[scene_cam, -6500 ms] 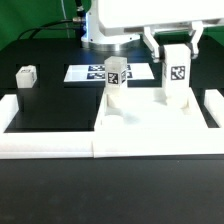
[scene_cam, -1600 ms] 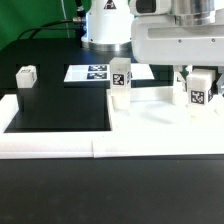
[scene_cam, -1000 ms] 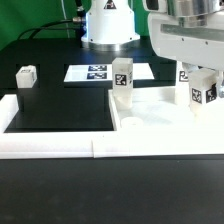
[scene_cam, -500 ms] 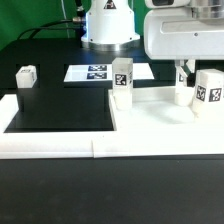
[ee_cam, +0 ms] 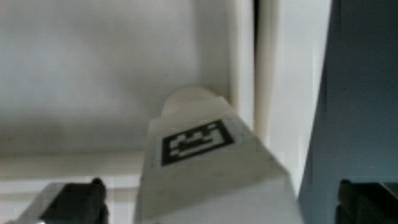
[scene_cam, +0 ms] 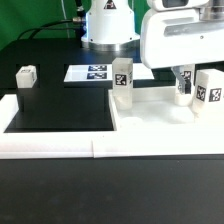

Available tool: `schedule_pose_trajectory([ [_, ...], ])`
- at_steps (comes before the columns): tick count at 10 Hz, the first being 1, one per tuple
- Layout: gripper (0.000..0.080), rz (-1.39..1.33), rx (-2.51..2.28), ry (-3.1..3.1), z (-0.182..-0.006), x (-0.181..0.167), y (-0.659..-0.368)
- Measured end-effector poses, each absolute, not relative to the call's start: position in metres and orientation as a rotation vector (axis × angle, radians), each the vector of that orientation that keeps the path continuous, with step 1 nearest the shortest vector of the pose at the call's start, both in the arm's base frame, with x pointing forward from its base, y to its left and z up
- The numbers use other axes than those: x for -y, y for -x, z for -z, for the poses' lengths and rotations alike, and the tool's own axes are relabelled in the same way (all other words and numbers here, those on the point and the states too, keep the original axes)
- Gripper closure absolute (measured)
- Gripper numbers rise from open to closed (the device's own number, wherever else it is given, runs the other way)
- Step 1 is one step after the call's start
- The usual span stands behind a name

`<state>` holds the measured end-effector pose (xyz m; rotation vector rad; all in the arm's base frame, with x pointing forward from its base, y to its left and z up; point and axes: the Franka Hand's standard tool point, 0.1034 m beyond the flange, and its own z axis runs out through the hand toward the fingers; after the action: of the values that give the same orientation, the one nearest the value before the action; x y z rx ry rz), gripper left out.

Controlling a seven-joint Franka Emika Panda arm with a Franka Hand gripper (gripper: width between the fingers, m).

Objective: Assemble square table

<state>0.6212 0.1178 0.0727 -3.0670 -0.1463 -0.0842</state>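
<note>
The white tabletop [scene_cam: 150, 118] lies flat at the exterior view's right. One tagged leg [scene_cam: 121, 80] stands upright at its far-left corner. A second leg [scene_cam: 209, 88] stands upright at its right edge. My gripper [scene_cam: 203, 92] straddles that second leg, open. One pale finger [scene_cam: 183, 88] shows beside the leg and the other is cut off by the frame. In the wrist view the leg [ee_cam: 210, 150] sits between the dark fingertips of my gripper [ee_cam: 222, 205], with a gap on each side. A third leg [scene_cam: 26, 76] lies on the black table at the far left.
The marker board [scene_cam: 95, 72] lies behind the tabletop, in front of the arm's base. The long low white border wall [scene_cam: 50, 146] runs along the front and up the left side. The arm's bulky white body [scene_cam: 180, 40] hangs over the right of the tabletop.
The gripper carried the second leg from the middle of the tabletop to its right edge and opened around it. In the last half second the arm has moved.
</note>
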Motion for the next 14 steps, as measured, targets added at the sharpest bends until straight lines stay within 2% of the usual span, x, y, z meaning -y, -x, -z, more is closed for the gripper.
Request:
schedule_pose_trajectory([
  [1,0.0151,0.079,0.074,3.068,-0.073,-0.119,-0.621],
  [2,0.0255,0.079,0.075,3.069,-0.073,-0.119,-0.621],
  [3,0.0255,0.078,0.035,3.068,-0.073,-0.119,-0.621],
  [4,0.0457,0.074,-0.06,3.066,-0.073,-0.119,-0.621],
  [5,0.0457,0.071,-0.178,3.06,-0.073,-0.119,-0.621],
  [6,0.0505,0.068,-0.256,3.052,-0.072,-0.118,-0.621],
  [11,0.0505,0.025,-1.438,2.611,-0.071,-0.112,-0.627],
  [14,0.0505,-0.007,-1.768,2.366,-0.07,-0.109,-0.628],
])
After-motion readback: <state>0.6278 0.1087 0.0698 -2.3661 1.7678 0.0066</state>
